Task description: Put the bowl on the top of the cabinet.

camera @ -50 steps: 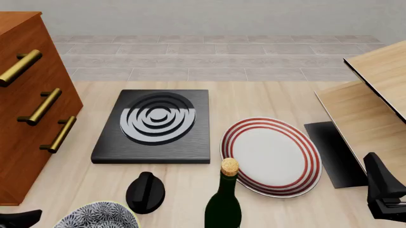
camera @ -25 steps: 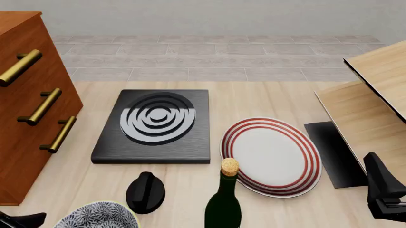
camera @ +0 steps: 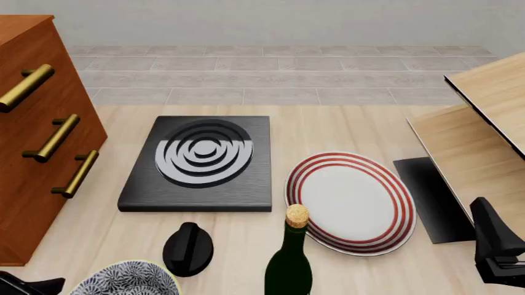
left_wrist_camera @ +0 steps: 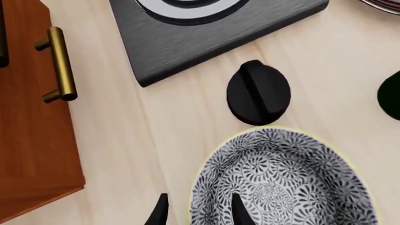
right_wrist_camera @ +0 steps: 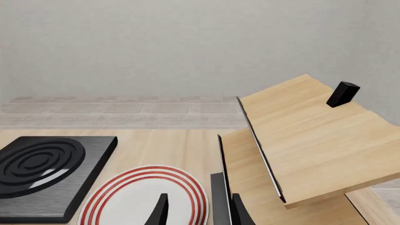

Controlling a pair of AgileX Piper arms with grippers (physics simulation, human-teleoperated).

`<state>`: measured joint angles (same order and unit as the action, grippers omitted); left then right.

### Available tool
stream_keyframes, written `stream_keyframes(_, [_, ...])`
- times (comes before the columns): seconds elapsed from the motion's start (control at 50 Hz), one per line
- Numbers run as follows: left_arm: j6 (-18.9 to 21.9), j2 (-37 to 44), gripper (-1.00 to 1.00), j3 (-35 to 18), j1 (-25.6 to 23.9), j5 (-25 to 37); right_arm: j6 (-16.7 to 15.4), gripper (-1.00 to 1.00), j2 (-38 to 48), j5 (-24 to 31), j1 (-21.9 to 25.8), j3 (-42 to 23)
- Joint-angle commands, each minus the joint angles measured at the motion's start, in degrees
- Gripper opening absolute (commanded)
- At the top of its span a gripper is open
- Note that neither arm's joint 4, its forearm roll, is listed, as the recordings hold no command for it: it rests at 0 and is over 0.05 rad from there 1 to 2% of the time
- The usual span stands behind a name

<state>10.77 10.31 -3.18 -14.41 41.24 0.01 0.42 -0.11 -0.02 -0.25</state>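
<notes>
The left gripper (left_wrist_camera: 196,212) shows at the bottom edge of the left wrist view with its two black fingertips spread, one tip outside the round black-and-white petal-patterned bowl with the thin yellowish rim (left_wrist_camera: 284,185) and the other over its inside wall, so the rim lies between them, not yet pinched as far as I can judge; to do this step well the fingers should drop squarely over that rim and close firmly before any lift, since a shallow bite on a thin edge would likely let the bowl tip; the lift must then clear the black round knob-like object (left_wrist_camera: 258,92) just beyond the bowl and the reddish-brown wooden cabinet with brass bar handles (camera: 37,132) at the left of the front view, whose top is the goal; the bowl sits at the bottom left of the front view, on the table; the right gripper (right_wrist_camera: 196,211) hangs spread to the right of the white plate with red rings (right_wrist_camera: 140,199), idle; against the earlier front frames, the left arm's dark shape at the bottom left corner sits a little lower, nothing else moved.
</notes>
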Motion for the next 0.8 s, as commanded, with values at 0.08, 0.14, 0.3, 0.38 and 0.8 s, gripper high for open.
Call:
stream_keyframes(0.08, [0.3, 1.9, 1.00, 1.3, 0.6, -2.6, 0.0, 1.00, 0.0, 0.0, 0.0, 0.0])
stream_keyframes(0.14, [0.6, 1.9, 1.00, 2.0, 0.9, -3.1, 0.0, 1.00, 0.0, 0.0, 0.0, 0.0])
stream_keyframes(0.3, [1.2, 3.7, 1.00, 2.7, 1.5, -5.2, 0.0, 1.00, 0.0, 0.0, 0.0, 0.0])
stream_keyframes(0.38, [0.8, 5.3, 1.00, 3.0, 1.5, -6.6, 0.0, 1.00, 0.0, 0.0, 0.0, 0.0])
stream_keyframes(0.8, [2.4, 4.7, -1.00, 2.6, 2.2, -6.6, 0.0, 1.00, 0.0, 0.0, 0.0, 0.0])
